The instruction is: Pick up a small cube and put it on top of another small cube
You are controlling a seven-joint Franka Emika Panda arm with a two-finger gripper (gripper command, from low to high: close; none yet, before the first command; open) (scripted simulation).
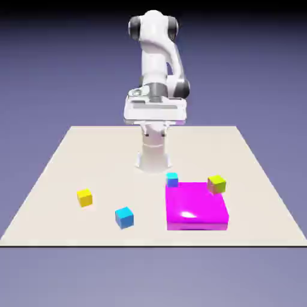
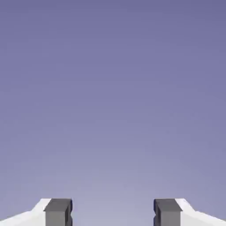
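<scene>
Table [image 1: 72, 162] edges bare; two cubes on magenta block [image 1: 196, 207].

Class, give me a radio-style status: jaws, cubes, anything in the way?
Gripper open, empty, aimed at bare backdrop. Yellow cube, blue cube on the table, small cyan cube, olive cube on the magenta slab, none stacked. Magenta slab under the cyan and olive cubes.
</scene>
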